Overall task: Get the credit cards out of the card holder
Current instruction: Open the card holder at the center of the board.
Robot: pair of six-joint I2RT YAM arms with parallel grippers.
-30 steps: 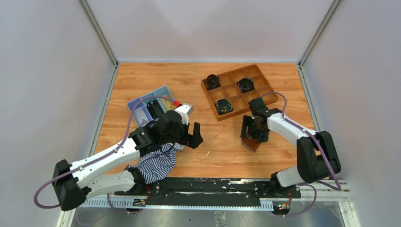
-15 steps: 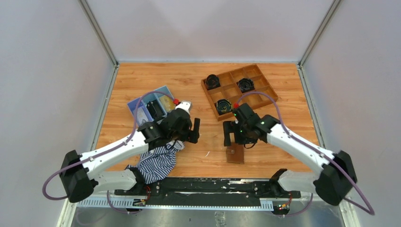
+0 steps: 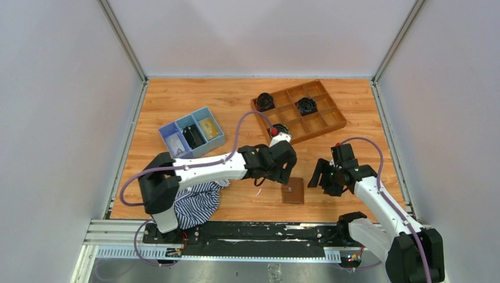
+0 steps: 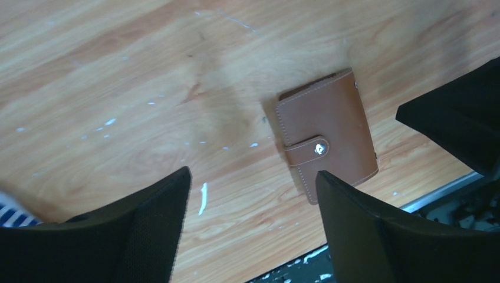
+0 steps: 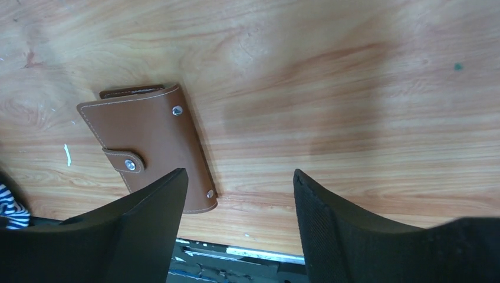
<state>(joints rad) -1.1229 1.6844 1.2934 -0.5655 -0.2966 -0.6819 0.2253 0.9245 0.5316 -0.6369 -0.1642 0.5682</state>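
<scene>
The card holder (image 3: 292, 191) lies flat and closed on the wooden table near its front edge, a brown case with a snap strap; no cards show. My left gripper (image 3: 285, 174) hovers open just left of it and above it. In the left wrist view the holder (image 4: 327, 144) lies ahead of the open gripper (image 4: 253, 188), toward the right finger. My right gripper (image 3: 320, 178) is open and empty just right of the holder. In the right wrist view the holder (image 5: 147, 141) lies beside the left finger of the open gripper (image 5: 239, 177).
A light-blue compartment tray (image 3: 191, 131) stands at the left. A brown wooden grid tray (image 3: 298, 112) with three black coiled things stands at the back. A striped cloth (image 3: 197, 203) lies under the left arm. The black front rail (image 3: 253, 233) runs close in front of the holder.
My right gripper let go of the card holder, left it flat on the table and drew back to the right. My left arm swung right from the blue tray to the holder.
</scene>
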